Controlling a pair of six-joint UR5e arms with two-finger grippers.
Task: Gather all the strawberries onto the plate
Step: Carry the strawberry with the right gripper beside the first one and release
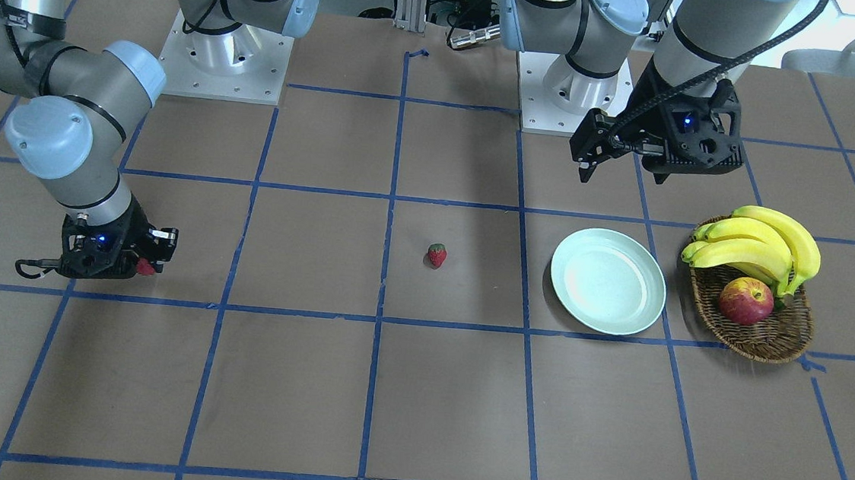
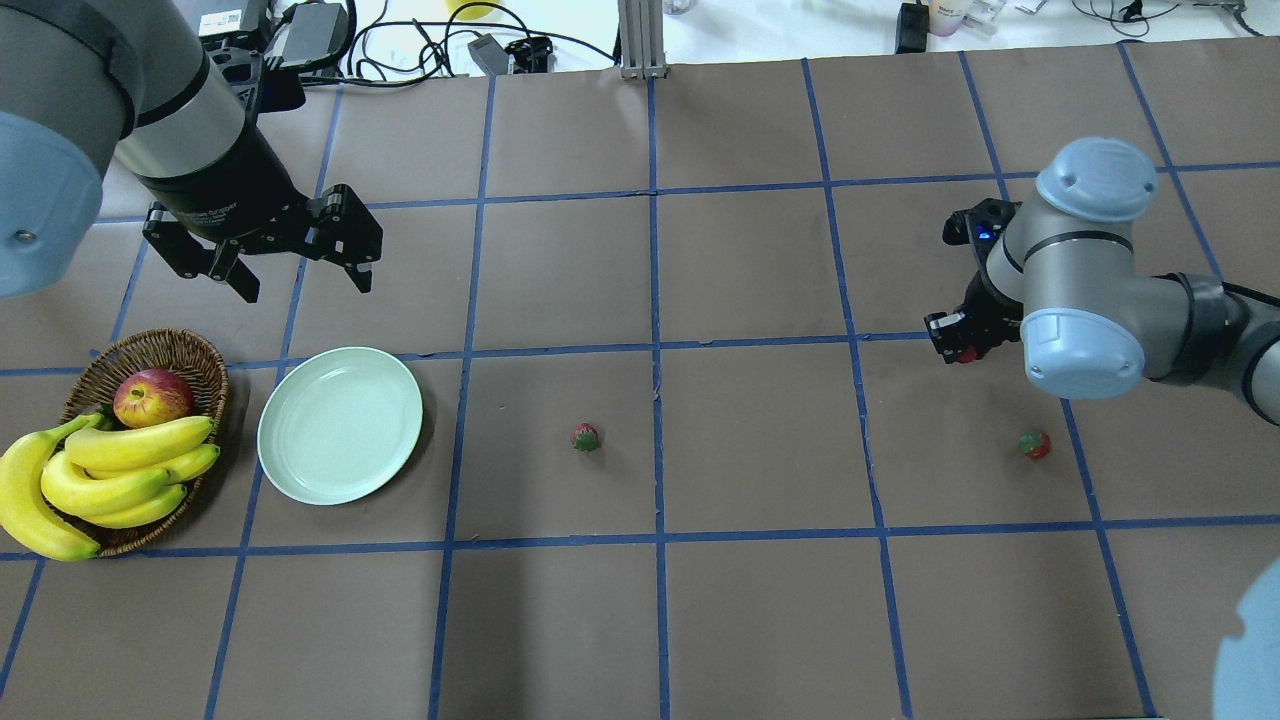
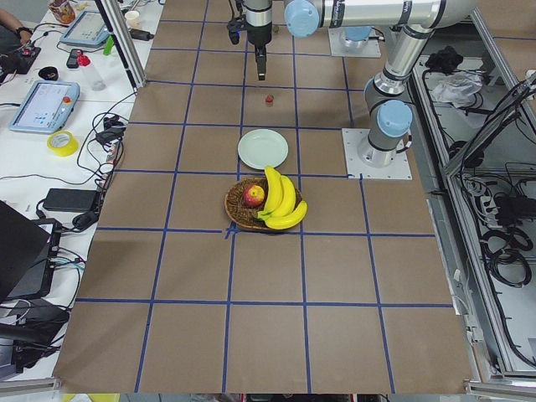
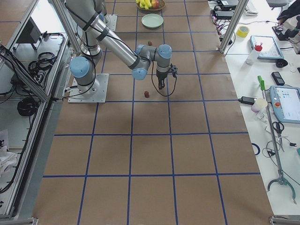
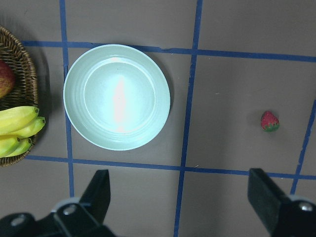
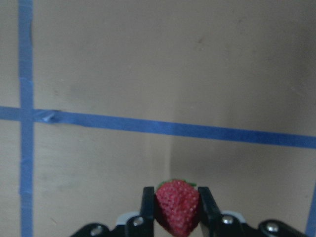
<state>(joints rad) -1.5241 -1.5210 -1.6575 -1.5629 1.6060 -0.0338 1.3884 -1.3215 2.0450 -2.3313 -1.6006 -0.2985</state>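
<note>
Bright, even light from above fills the room views, and soft, faint shadows lie on the table [image 2: 700,600]. The top edge of the overhead view is washed out white, and a pale blue arm joint [image 2: 1255,640] in its lower right corner is blurred. A white glare streak crosses the plate [image 5: 118,98] in the left wrist view. The right wrist view is dim and soft, with the strawberry [image 6: 177,205] at its bottom edge grainy.

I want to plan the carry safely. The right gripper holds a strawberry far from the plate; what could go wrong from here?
1. The strawberry sits only between the tips of the right gripper, so it may slip on the long way to the plate.
2. The open left gripper hangs near the plate; the two arms could meet there.
</note>
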